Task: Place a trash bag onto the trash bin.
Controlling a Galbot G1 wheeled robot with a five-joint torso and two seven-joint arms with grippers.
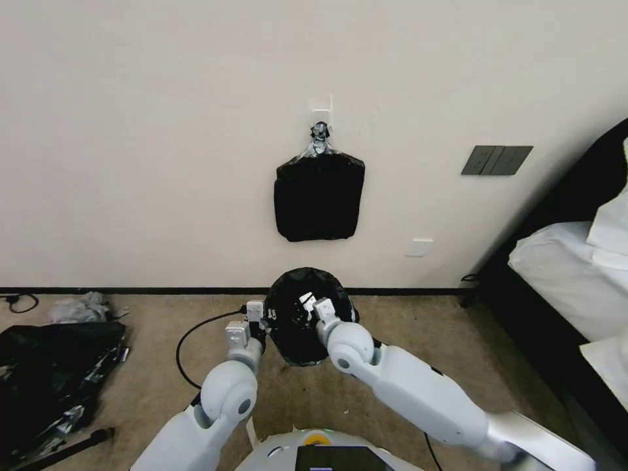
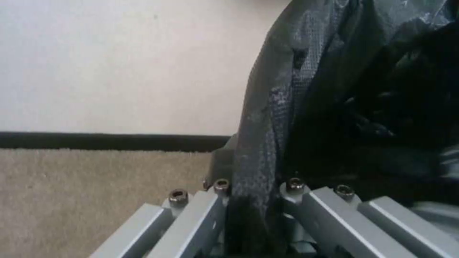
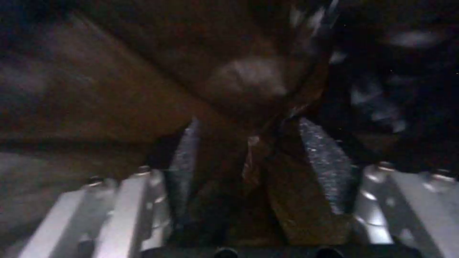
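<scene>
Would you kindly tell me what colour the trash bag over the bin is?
Glossy black; the trash bag shows best in the head view.

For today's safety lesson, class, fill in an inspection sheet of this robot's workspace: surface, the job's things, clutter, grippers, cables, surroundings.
Surface: beige carpet.
Job's things: trash bag draped over the trash bin, hiding it.
Clutter: black heap and grey scraps, left floor.
Grippers: left gripper shut on the bag's left edge; right gripper open, inside the bag.
Cables: black cable looping on the carpet.
Surroundings: bundle of black bags hanging on the wall; bed at right.
</scene>
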